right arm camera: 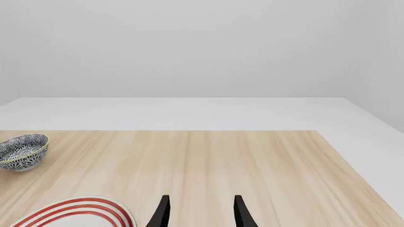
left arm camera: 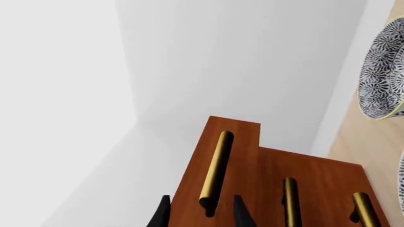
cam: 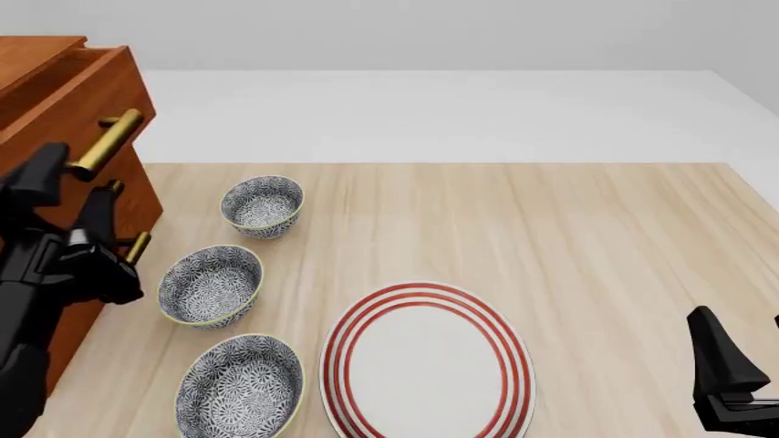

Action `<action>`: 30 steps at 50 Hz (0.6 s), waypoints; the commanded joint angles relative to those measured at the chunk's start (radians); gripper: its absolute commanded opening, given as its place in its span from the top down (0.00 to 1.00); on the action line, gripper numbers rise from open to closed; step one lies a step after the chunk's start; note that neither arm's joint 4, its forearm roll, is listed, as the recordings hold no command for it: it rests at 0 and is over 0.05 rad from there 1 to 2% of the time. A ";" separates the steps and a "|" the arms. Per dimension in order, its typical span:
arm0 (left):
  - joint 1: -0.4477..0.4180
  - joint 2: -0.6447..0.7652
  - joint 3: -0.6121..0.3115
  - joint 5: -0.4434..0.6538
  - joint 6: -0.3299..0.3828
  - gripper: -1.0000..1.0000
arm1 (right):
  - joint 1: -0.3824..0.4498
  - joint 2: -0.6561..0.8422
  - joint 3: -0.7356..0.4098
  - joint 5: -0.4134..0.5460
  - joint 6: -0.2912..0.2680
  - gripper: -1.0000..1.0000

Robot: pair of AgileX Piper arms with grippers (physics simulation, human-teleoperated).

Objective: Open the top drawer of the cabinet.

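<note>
Now we see top drawer [cam: 67, 68] at counter's 10 o'clock, partly out; left gripper [left arm camera: 200, 213] jaws spread, straddling brass handle [left arm camera: 215, 168], bar's long axis running along fingers. Right gripper [right arm camera: 200, 213] spread, empty, well apart.

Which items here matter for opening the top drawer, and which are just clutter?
In play: the cabinet; its top drawer, already sticking out; the drawer's brass handle; the left gripper, fingers straddling that handle.

Lying about: three patterned bowls; the red-striped plate; the right gripper, open over the table.
</note>
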 commanded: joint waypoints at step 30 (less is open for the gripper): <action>-0.092 -0.620 0.131 0.374 -0.023 0.00 | 0.000 0.000 0.000 0.000 0.000 0.00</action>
